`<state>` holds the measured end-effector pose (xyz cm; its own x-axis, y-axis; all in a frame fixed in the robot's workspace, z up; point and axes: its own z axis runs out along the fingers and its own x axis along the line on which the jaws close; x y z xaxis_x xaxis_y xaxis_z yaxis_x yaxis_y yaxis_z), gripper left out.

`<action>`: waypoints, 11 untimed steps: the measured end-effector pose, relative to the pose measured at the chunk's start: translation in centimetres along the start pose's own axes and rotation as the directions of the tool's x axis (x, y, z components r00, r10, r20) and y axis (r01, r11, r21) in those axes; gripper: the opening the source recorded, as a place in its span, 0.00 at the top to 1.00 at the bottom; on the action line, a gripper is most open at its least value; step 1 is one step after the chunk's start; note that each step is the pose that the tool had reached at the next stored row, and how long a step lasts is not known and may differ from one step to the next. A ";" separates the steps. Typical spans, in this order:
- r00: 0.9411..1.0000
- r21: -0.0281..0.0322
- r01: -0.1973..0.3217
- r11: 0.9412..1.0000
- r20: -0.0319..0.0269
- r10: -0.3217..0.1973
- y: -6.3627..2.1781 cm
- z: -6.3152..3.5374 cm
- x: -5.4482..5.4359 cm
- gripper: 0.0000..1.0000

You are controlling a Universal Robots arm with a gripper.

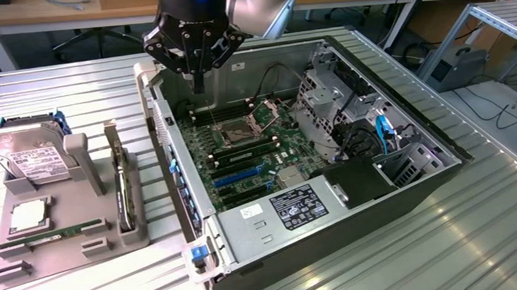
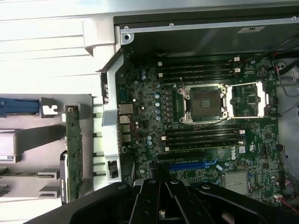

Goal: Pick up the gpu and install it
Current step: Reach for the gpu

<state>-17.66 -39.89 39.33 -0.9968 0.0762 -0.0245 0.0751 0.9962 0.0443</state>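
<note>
Pick-up step, not begun: my tool (image 1: 199, 86), narrow and empty, hangs over the computer case's (image 1: 255, 61) far left corner; gpu (image 1: 120, 188) stands on edge in the grey rack (image 1: 64, 250) left of it; a grasp needs, I judge, widening over its thin edge.

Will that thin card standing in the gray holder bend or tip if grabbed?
The gpu is a flat circuit board, so probably stiff. Standing on its thin edge in the gray holder, it may tip if nudged.
</note>
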 end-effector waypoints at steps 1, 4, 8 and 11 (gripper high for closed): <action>1.000 0.000 0.000 1.000 0.000 0.000 0.00 0.00 0.0 0.89; 1.000 0.000 0.000 1.000 0.000 0.000 -0.01 0.00 0.1 0.89; 1.000 0.000 0.000 1.000 0.000 0.000 -0.04 -0.01 0.5 0.89; 1.000 0.000 0.000 1.000 0.000 0.000 -0.06 -0.02 0.7 0.89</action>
<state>-18.35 -39.89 39.33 -0.9968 0.0763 -0.0245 0.0751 0.9962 0.0444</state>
